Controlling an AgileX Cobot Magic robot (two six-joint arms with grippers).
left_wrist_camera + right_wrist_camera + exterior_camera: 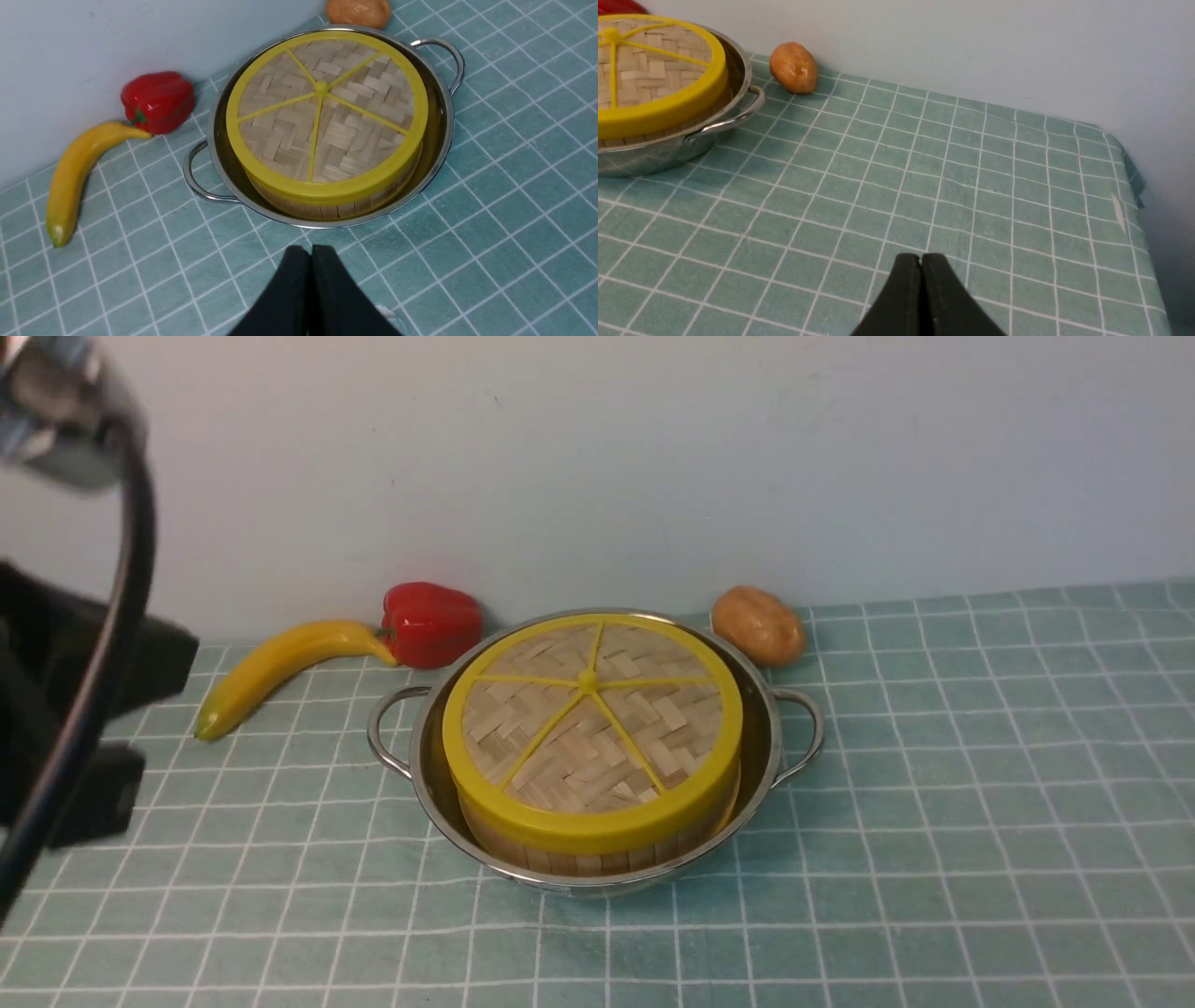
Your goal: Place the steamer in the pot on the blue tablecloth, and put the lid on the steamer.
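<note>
On the blue tablecloth (934, 821), pale teal with a grid of thin white lines: one stainless-steel pot (417, 775), wide, shallow, shiny, with two loop side handles. Tools, two. Left gripper (312, 249): black, fingertips brought together, nothing between them, touching neither pot nor contents. Right gripper (920, 256): black, likewise fully closed and holding nothing, well apart from the pot.

Contents of the pot: one round bamboo steamer (597, 861), its low wooden wall visible beneath the lid, slightly narrower than the pot, with a gap between it and the pot's rim along the near side. Upon the steamer: one lid (672, 709) of woven bamboo strips, yellow-rimmed, with five yellow spokes and a small centre knob, covering the steamer's top.

Also listed: one red bell pepper (431, 625), behind the pot to the left; one yellow banana (271, 672), its stem end beside the pepper; one brown potato (758, 626), just beside the pot's far right edge.
</note>
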